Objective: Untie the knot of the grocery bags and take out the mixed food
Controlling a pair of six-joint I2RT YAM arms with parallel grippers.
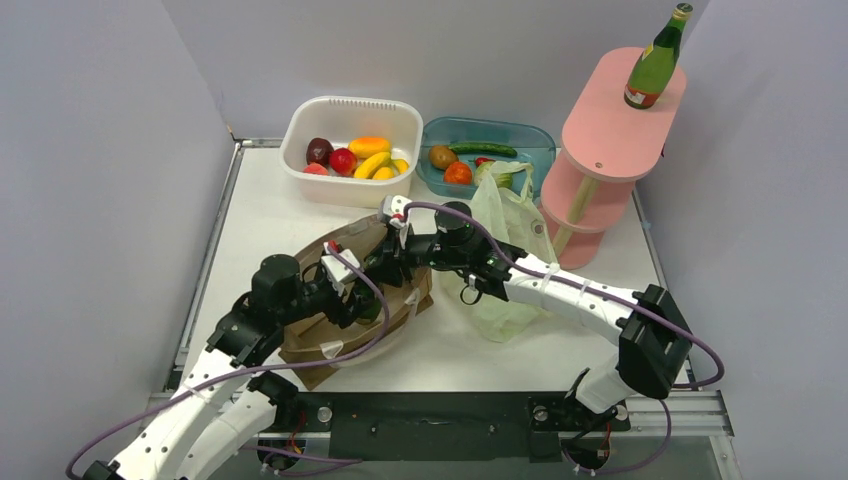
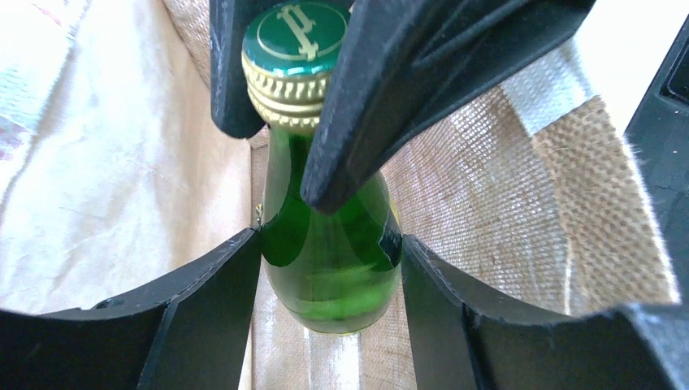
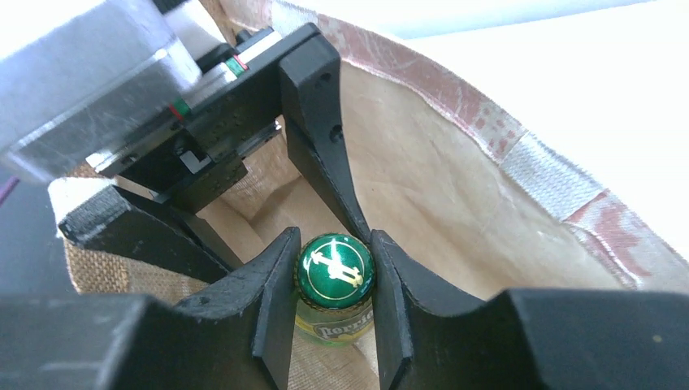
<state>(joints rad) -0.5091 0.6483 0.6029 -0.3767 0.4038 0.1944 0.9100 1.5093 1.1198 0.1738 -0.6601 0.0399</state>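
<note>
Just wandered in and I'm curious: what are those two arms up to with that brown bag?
Both arms reach into the open brown paper bag and hold one green bottle inside it. The left end effector is closed around its body, the right end effector on its cap. The bottle isn't out yet. The pale green plastic bag stands alongside. The white tub and blue tray behind hold other food.

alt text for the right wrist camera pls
A green glass bottle, seen from above its gold-marked green cap, is pinched at the cap between the right gripper's two black fingers, inside the open brown paper bag. The left gripper reaches in from the upper left, its fingers either side of the bottle too.
</note>
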